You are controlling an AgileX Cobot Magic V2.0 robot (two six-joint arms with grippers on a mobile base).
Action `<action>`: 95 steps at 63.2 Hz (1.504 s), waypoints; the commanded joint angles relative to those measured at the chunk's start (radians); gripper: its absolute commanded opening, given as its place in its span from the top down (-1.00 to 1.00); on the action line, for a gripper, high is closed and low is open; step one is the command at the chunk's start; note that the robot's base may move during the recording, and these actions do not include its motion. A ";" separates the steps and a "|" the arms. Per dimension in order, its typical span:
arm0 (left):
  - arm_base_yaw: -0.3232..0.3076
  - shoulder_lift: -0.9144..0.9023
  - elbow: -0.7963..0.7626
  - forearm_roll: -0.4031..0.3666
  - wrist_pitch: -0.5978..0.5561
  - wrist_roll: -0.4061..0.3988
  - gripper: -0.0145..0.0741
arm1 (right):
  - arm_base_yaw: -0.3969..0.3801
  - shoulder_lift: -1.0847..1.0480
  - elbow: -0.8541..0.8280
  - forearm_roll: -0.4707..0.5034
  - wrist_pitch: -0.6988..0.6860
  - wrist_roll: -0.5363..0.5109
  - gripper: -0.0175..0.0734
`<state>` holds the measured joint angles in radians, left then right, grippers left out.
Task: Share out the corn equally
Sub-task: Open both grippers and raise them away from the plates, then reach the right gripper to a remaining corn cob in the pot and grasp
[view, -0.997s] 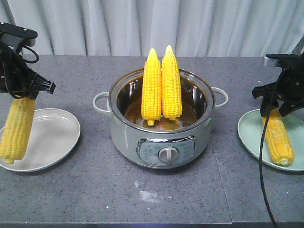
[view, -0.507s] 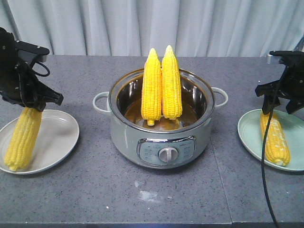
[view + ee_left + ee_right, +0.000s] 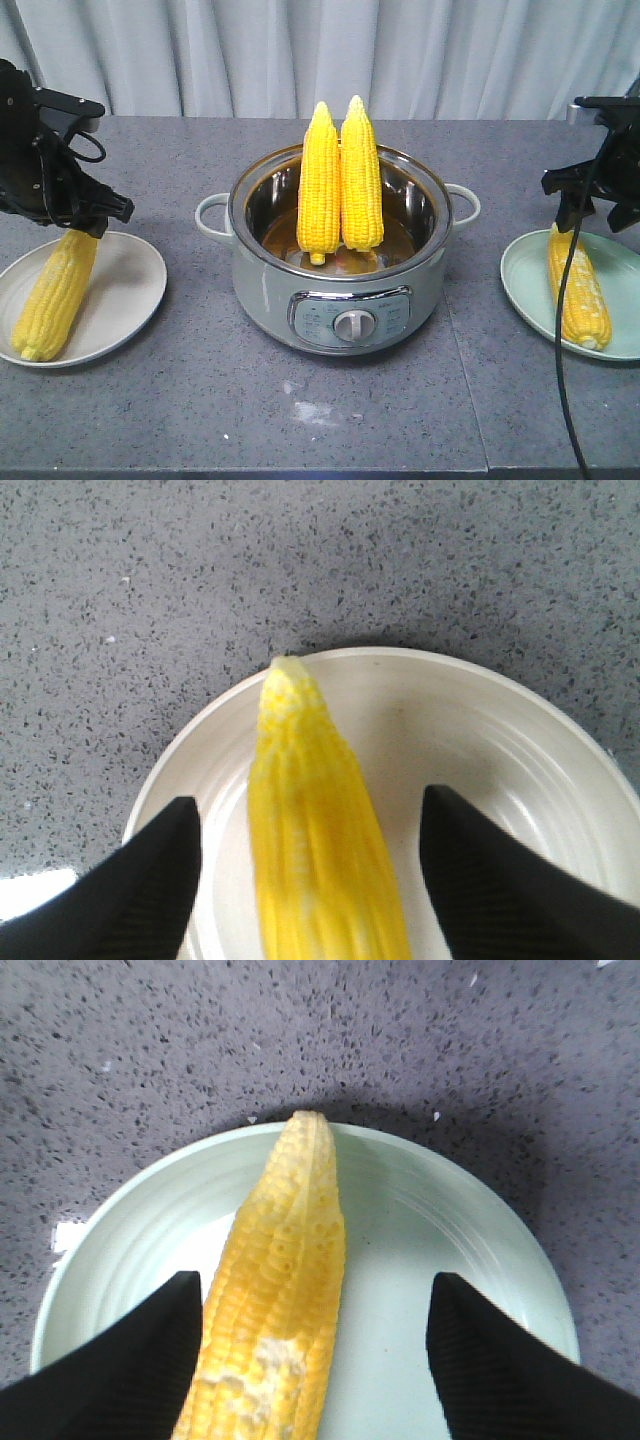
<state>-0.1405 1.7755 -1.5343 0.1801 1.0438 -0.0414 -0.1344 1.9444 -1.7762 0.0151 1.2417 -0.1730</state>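
1. Left of the electric pot [image 3: 340,290], your left gripper [image 3: 308,800] has its jaws spread wide either side of a corn cob [image 3: 55,295] resting on the white plate [image 3: 125,290].
2. Right of the pot it's the same deal: the right gripper [image 3: 315,1295] has its jaws apart over the cob [image 3: 578,285] on the green plate [image 3: 525,280], which gets cropped by the frame edge.
3. Two cobs [image 3: 320,185] stand upright inside the pot.

Bright, even, diffuse light; soft shadow under pot [image 3: 262,290] at 6 o'clock, glare on its steel inner wall. Left wrist view: corn cob [image 3: 318,830] blurred, white glare patch on tabletop [image 3: 28,898] at 8 o'clock. Right wrist view sharp.
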 commanded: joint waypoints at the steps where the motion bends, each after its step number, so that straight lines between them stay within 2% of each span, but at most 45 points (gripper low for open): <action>1: 0.000 -0.046 -0.029 0.010 -0.027 -0.012 -0.42 | -0.006 -0.085 -0.030 -0.006 -0.044 0.001 -0.44; 7: 0.000 -0.049 -0.034 0.012 -0.020 -0.012 -0.42 | -0.006 -0.123 -0.030 0.012 -0.076 0.000 -0.44; 14: 0.000 -0.049 -0.077 0.011 0.015 -0.012 -0.42 | -0.006 -0.176 -0.030 0.084 -0.121 -0.015 -0.44; 24: 0.000 -0.049 -0.187 -0.001 0.083 -0.012 -0.42 | -0.006 -0.264 -0.030 0.299 -0.165 -0.120 -0.43; 31: -0.001 -0.049 -0.273 -0.053 0.127 -0.012 -0.42 | -0.006 -0.311 -0.030 0.446 -0.161 -0.209 -0.43; 39: -0.001 -0.049 -0.363 -0.212 0.133 -0.001 -0.42 | -0.006 -0.343 -0.030 0.643 -0.134 -0.300 -0.43; 47: -0.001 -0.050 -0.412 -0.429 0.114 0.053 -0.41 | -0.004 -0.341 -0.028 0.845 -0.050 -0.393 -0.43; 54: -0.001 -0.050 -0.416 -0.598 0.091 0.108 -0.41 | -0.003 -0.338 -0.028 0.938 0.015 -0.448 -0.43; 57: -0.001 -0.050 -0.416 -0.641 0.086 0.122 -0.41 | -0.003 -0.338 -0.028 0.941 0.024 -0.450 -0.43; 63: -0.001 -0.050 -0.416 -0.662 0.075 0.123 -0.41 | 0.010 -0.338 -0.028 0.935 0.029 -0.449 -0.45; 70: -0.001 -0.050 -0.416 -0.661 0.065 0.123 -0.41 | 0.110 -0.334 -0.028 0.894 -0.006 -0.447 -0.48; 75: -0.001 -0.050 -0.416 -0.660 0.057 0.123 -0.41 | 0.204 -0.319 -0.028 0.793 -0.102 -0.419 -0.49; 83: -0.001 -0.050 -0.416 -0.660 0.055 0.123 -0.41 | 0.327 -0.271 -0.028 0.641 -0.175 -0.292 -0.49; 89: -0.001 -0.050 -0.416 -0.659 0.055 0.123 -0.41 | 0.394 -0.231 -0.028 0.497 -0.225 -0.197 -0.49; 95: -0.001 -0.050 -0.416 -0.657 0.055 0.123 -0.41 | 0.430 -0.207 -0.028 0.370 -0.274 -0.108 -0.49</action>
<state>-0.1405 1.7755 -1.9203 -0.4406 1.1493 0.0791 0.2714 1.7654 -1.7773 0.4677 1.0595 -0.3594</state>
